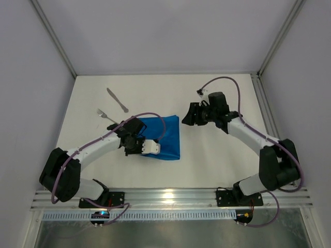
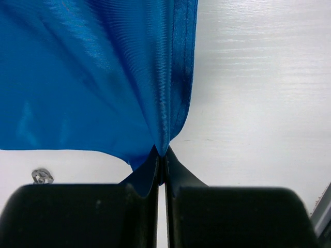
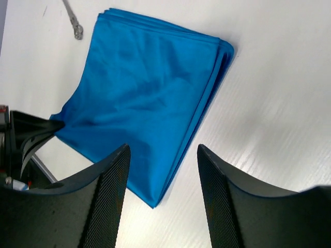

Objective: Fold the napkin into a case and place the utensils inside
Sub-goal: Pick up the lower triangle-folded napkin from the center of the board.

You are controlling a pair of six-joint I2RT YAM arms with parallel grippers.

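The blue napkin lies folded in several layers as a rough square on the white table; it shows no narrow case shape. My left gripper is shut on a bunched edge of the napkin at its left side. My right gripper stands open just above the napkin's upper right corner, touching nothing. The utensils lie left of the cloth: the knife farther back and the fork nearer. A silver handle end shows in the right wrist view.
The bare white table stretches right of the napkin. A metal rail runs along the near edge, where both arm bases are bolted. Grey walls and frame posts enclose the table.
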